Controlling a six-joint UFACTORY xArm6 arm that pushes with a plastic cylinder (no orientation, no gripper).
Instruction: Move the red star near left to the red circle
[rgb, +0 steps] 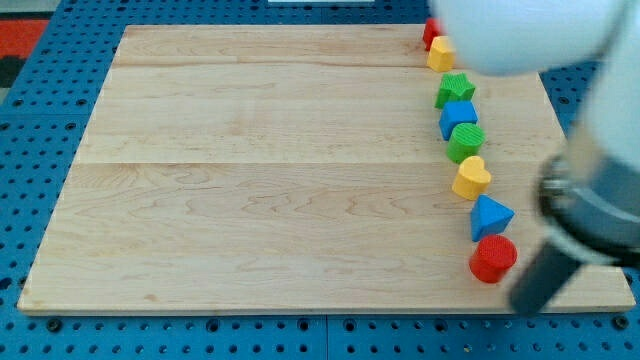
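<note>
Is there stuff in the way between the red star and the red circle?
Yes. The red star, partly hidden at the view's top, is at one end of a line and the red circle at the other. Six blocks sit between, from the yellow block to the blue triangle. My tip is right of the circle.

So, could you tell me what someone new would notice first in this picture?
First, the line of coloured blocks down the board's right side, from a red block at the view's top, partly hidden by the arm, to the red circle at the bottom. Next, the blurred white arm at the top right and my dark rod, my tip just right of the red circle.
</note>
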